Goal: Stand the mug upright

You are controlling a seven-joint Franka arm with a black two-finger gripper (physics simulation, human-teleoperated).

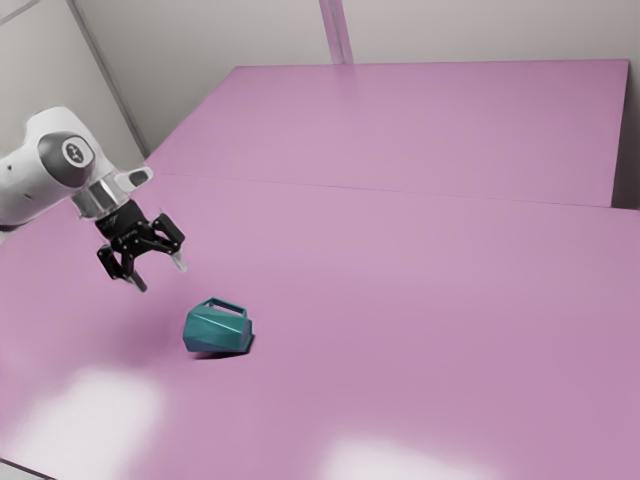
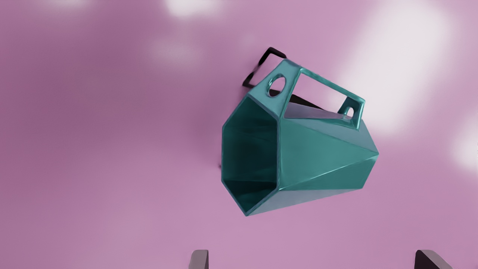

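In the exterior view my black gripper [image 1: 160, 277] hangs above the table, up and to the left of the teal mug [image 1: 217, 329]. The faceted mug lies on its side, with its handle raised off the tabletop. Seen from my hand, the mug [image 2: 321, 153] shows its dark open mouth and its angular handle. Both fingertips of the gripper [image 2: 312, 259] stand wide apart with nothing between them, and the mug lies beyond them, untouched.
The mug rests on a broad pink table [image 1: 420, 300]. A raised-looking pink section [image 1: 430, 125] lies along the back, with a pale wall [image 1: 480, 30] and a pink vertical strip [image 1: 337, 30] behind it.
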